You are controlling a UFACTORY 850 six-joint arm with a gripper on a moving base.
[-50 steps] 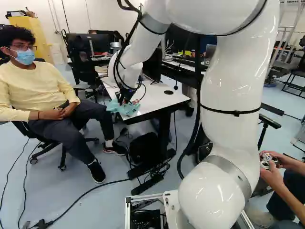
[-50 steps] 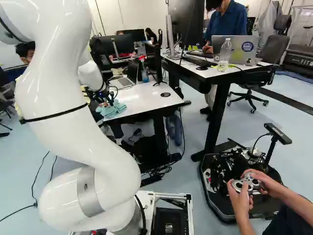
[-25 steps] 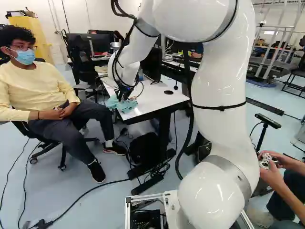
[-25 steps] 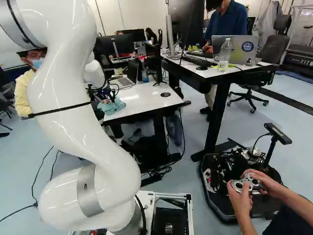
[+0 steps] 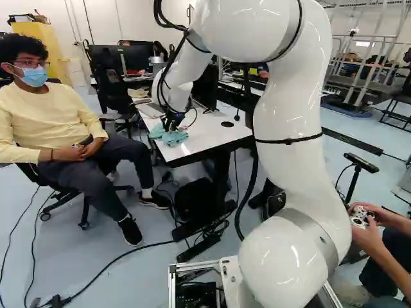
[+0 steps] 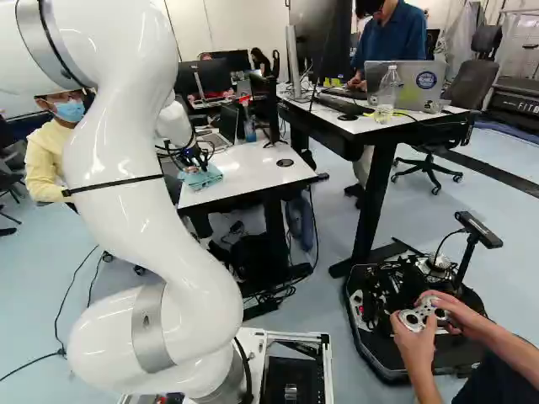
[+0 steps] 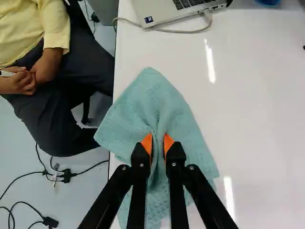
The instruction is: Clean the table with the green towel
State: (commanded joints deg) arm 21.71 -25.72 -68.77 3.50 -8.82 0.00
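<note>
We have the green towel on the white desk, bunched in the middle, one corner reaching out past the desk's edge. Our gripper pinches a ridge of it between the orange pads. Near the towel lies the open laptop, a pale cable at its side, and beside that stands the spray bottle

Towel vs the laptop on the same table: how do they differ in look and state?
Towel is green-blue, soft and creased; laptop is silver, rigid and open.
Towel is pinched by the gripper; laptop is untouched, with a cable at its side.
Towel has a corner past the table edge; laptop doesn't where visible.
Both rest on the white table.
</note>
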